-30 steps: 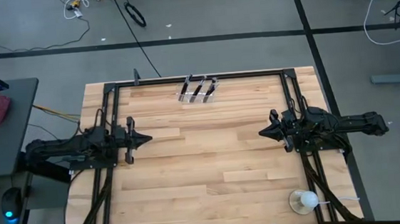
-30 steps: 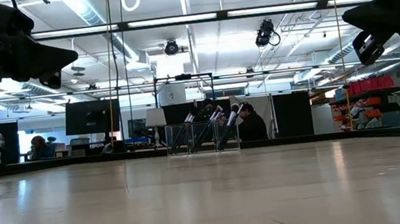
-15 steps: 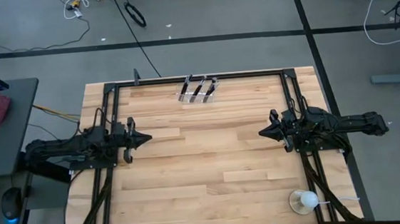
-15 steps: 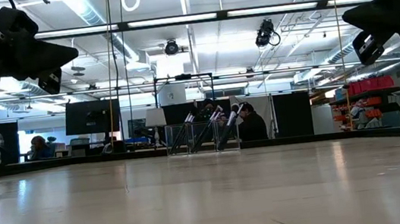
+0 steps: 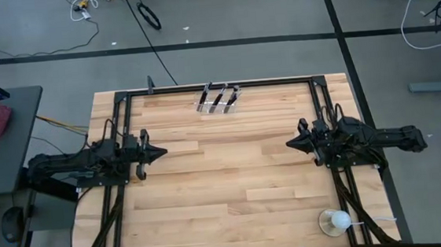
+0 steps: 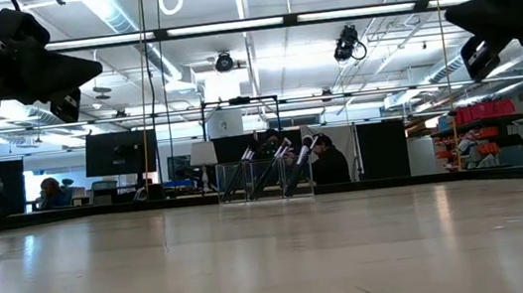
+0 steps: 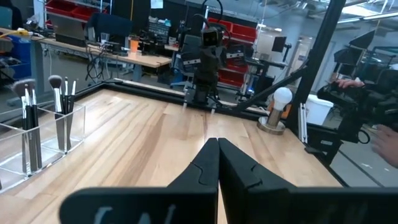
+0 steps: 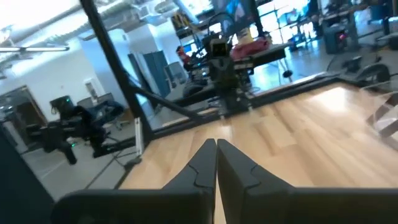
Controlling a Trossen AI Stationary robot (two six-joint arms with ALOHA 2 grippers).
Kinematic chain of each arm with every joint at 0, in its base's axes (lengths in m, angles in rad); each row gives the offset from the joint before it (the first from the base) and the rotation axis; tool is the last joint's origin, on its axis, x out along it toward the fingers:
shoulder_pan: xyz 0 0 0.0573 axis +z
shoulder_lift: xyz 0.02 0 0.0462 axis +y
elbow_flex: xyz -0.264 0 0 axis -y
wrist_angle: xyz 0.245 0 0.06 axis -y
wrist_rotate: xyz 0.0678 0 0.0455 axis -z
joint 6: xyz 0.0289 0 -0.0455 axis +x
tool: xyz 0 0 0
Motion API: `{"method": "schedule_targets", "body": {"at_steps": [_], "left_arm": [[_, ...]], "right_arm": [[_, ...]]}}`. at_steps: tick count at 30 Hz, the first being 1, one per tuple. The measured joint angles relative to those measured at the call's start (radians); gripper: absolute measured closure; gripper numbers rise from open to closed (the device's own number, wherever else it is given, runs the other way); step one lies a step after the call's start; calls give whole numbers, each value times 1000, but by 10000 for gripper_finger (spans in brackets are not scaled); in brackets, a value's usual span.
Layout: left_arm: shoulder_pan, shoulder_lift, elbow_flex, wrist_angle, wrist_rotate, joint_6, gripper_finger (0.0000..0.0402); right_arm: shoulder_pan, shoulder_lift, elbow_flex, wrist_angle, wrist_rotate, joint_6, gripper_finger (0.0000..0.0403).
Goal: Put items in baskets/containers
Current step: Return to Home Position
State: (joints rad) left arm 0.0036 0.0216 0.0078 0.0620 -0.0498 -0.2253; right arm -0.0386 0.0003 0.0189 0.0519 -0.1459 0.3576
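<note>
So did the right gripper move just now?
Yes, but barely: the right gripper has edged back toward the black rail on its side of the table.

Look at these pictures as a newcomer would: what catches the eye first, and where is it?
Two dark arms face each other across the wooden table, the left gripper and right gripper both shut and raised above it. At the middle of the far edge stands a clear holder with black makeup brushes standing in it. A white ball-like object sits at the near right corner.
</note>
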Motion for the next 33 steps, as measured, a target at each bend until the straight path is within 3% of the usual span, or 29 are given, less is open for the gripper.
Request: {"method": "schedule_targets", "body": {"at_steps": [3,12,33], "left_arm": [[0,0,0,-2,1,0,399],[0,0,0,-1,2,0,399],[0,0,0,-1,2,0,399]], "right_arm": [[-35,0,0,-5,-37,-12,387],[-42,0,0,-1,-108,-313,387],[-42,9,-2,6,-106,-315,387]]}}
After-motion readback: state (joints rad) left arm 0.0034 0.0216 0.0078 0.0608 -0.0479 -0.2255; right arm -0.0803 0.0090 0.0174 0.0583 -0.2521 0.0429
